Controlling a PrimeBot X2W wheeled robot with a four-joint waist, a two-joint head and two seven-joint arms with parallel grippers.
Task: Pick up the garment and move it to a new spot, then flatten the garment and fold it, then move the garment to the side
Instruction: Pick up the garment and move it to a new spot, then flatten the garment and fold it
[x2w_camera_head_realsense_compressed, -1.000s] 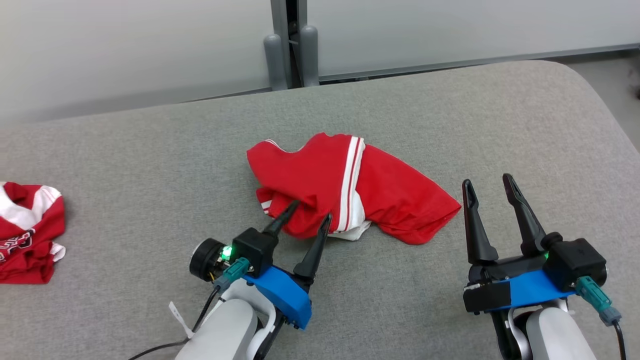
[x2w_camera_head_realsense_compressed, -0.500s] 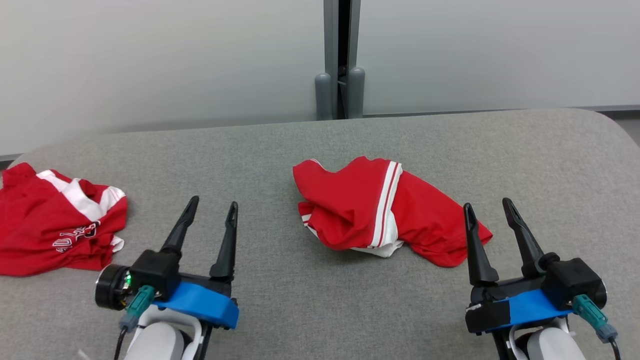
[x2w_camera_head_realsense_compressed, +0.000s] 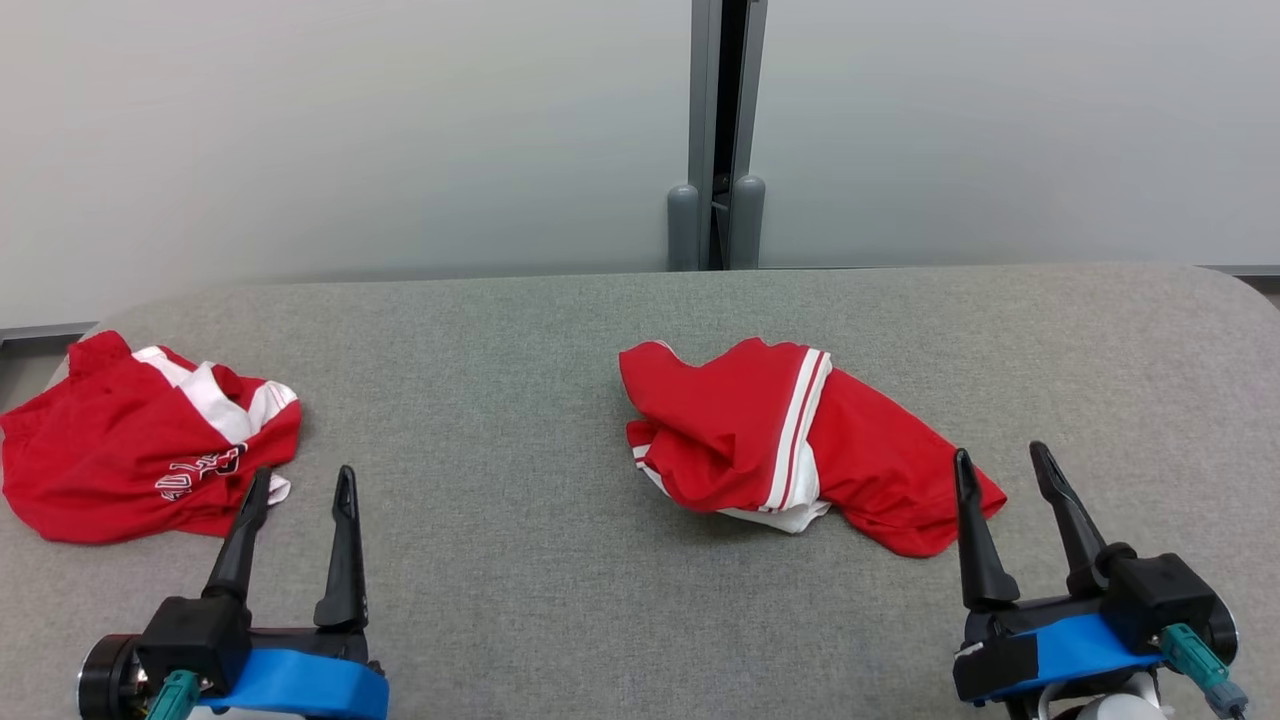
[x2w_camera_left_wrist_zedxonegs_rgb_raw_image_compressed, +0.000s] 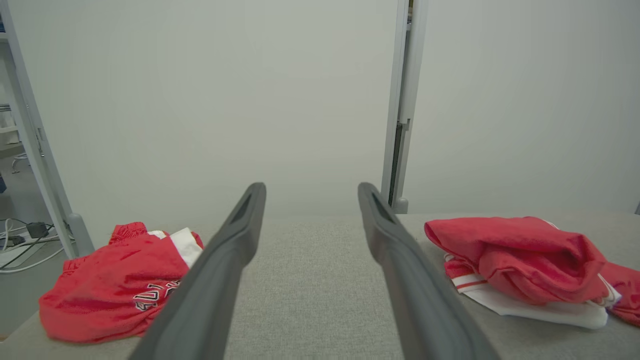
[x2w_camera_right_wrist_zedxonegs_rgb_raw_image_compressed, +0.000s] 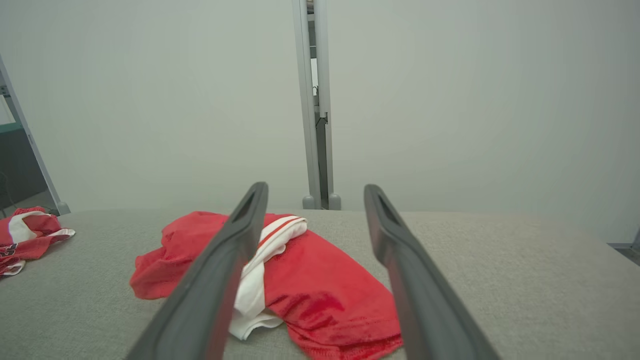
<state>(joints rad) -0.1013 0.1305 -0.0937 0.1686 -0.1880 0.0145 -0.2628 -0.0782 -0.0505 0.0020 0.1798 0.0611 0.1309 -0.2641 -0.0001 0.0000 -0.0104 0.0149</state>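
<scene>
You have the red garment (x2w_camera_head_realsense_compressed: 880, 460) lying crumpled near the middle of the grey padded table (x2w_camera_head_realsense_compressed: 500, 330). Its white side stripes show, and a white edge pokes out beneath its near side. Your right gripper (x2w_camera_head_realsense_compressed: 1000, 452) sits at the near right, fingers spread apart and empty. Its tips are just beside the garment's right-hand corner, though they are held well above the table and do not touch it. In the right wrist view the cloth lies ahead and to the left, one finger crossing in front of the white stripe. Your left gripper (x2w_camera_head_realsense_compressed: 304, 474) is at the near left, fingers likewise spread with nothing between them. It is well apart from the garment and close to a second red garment (x2w_camera_head_realsense_compressed: 120, 470), with white trim and lettering, heaped at the table's left edge. Behind the table stand pale wall panels (x2w_camera_head_realsense_compressed: 350, 130) split by a grey post (x2w_camera_head_realsense_compressed: 722, 130).
</scene>
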